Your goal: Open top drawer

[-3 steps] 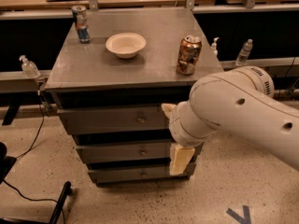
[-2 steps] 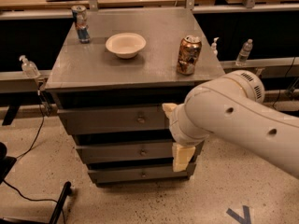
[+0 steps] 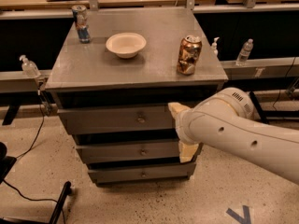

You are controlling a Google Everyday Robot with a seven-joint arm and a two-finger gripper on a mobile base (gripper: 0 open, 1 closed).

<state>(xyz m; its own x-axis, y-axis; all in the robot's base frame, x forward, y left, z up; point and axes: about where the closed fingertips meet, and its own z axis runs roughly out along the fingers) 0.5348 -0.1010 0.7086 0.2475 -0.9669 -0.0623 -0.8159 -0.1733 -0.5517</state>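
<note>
White arm entering from the lower right; cream gripper (image 3: 179,133), jaws parted, against the right end of the grey top drawer (image 3: 103,120), which sits shut under the cabinet top's (image 3: 93,66) front edge. Gold can (image 3: 188,55) near right edge; bowl (image 3: 125,44) mid-top; blue can (image 3: 81,24) far-left corner.
</note>
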